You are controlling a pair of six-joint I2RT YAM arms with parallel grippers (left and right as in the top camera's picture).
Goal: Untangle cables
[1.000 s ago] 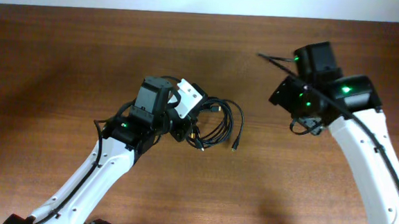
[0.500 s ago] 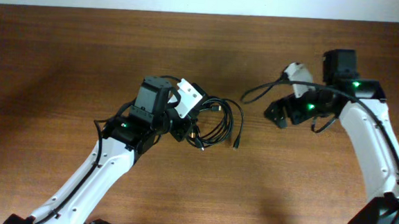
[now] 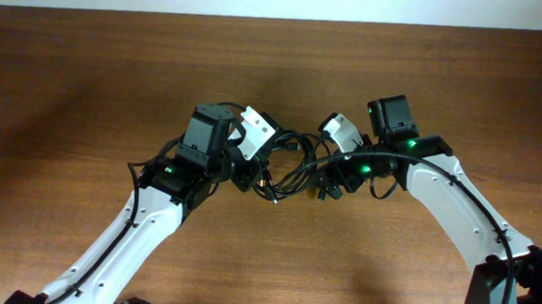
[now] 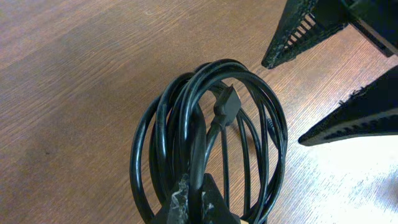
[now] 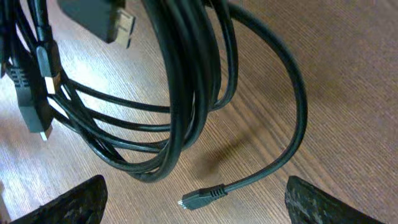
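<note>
Cables point(image 3: 294, 165) bunched mid-table: one side held up, the other about to be picked at.
The left gripper point(image 4: 193, 202) is clamped on the near edge of the looped cables, holding them above the wooden table point(image 3: 87, 84). The right gripper point(image 5: 199, 202) hovers over the opposite side with its fingers spread wide and holding nothing. A loose plug end point(image 5: 200, 198) hangs out of the loops above the wood below the gap. The step in hand looks like choosing a free end. Next, the right jaws should drop, close on that plug or its cord, and draw it clear while the left acts as anchor.
</note>
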